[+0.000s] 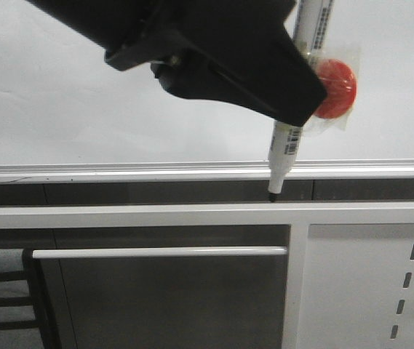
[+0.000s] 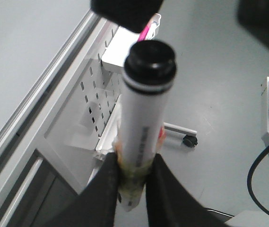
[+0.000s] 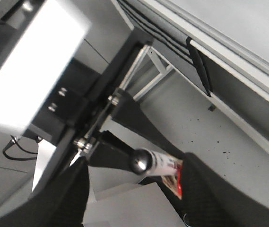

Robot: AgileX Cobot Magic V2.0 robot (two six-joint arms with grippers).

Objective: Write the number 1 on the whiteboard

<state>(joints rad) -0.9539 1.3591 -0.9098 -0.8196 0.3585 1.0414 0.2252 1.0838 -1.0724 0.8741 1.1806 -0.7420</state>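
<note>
The whiteboard (image 1: 83, 109) fills the upper front view, with its silver rail (image 1: 119, 171) below; I see no number 1 stroke on it. My left gripper (image 1: 297, 102) is shut on a white marker (image 1: 288, 138) that has a red round piece (image 1: 335, 89) taped to it. The black tip (image 1: 273, 190) points down, just below the rail. In the left wrist view the fingers (image 2: 113, 175) clamp the marker (image 2: 146, 118), and the whiteboard (image 2: 25, 42) is beside it. My right gripper (image 3: 138, 165) is open, its fingers spread around the marker's end cap (image 3: 141, 161) without touching it.
A white panel with slot holes (image 1: 381, 291) stands below the rail at the right and also shows in the left wrist view (image 2: 94, 101). A white bar (image 1: 159, 252) crosses a dark panel. A dark chair back (image 1: 3, 298) is at the lower left. A caster (image 2: 189, 140) sits on the floor.
</note>
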